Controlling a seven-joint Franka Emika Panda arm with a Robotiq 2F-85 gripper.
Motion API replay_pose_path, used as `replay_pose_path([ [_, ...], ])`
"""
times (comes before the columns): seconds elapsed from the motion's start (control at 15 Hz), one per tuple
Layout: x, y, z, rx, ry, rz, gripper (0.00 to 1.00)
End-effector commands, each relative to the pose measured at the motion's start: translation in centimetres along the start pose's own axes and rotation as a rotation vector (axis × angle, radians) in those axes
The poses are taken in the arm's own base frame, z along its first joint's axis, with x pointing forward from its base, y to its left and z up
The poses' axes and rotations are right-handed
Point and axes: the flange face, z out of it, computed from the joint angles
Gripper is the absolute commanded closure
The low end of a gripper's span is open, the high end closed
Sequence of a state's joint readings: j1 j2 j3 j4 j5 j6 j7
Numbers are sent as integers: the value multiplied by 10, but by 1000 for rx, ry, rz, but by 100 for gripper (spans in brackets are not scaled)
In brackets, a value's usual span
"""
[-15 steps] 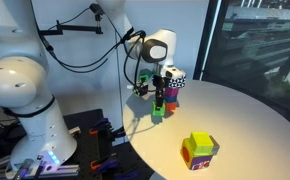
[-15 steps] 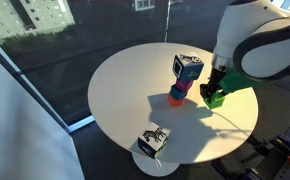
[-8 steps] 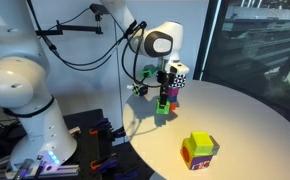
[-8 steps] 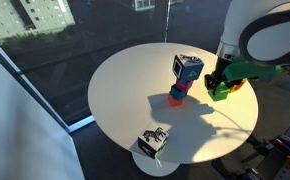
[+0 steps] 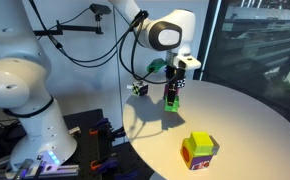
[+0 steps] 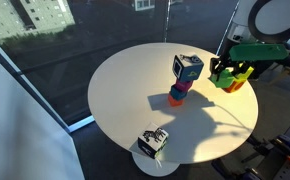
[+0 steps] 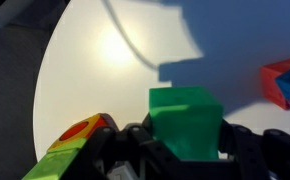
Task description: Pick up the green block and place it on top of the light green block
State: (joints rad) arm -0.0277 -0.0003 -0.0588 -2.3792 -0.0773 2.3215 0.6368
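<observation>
The Robotiq gripper (image 5: 172,92) is clamped on the small plain bright-green cube (image 7: 185,120), with a finger against each of two opposite faces. The cube hangs clear above the round white table (image 5: 255,110), near the stack of blocks with a checkered top (image 6: 186,70). The target, the larger cube with a yellow-green top face and multicoloured sides (image 5: 199,150), rests on the table well apart from the gripper, lower and toward the near table edge in an exterior view. Probable next move: carry across at height, centre over the yellow-green face, lower.
</observation>
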Motion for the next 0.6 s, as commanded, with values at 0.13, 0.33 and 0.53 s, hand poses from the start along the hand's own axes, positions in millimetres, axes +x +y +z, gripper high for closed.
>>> replay_pose_path([
  [0.13, 21, 23, -29, 24, 15, 125, 75],
  [0.33, 31, 35, -35, 23, 24, 185, 75],
  [0.53, 41, 49, -37, 24, 20, 240, 75],
])
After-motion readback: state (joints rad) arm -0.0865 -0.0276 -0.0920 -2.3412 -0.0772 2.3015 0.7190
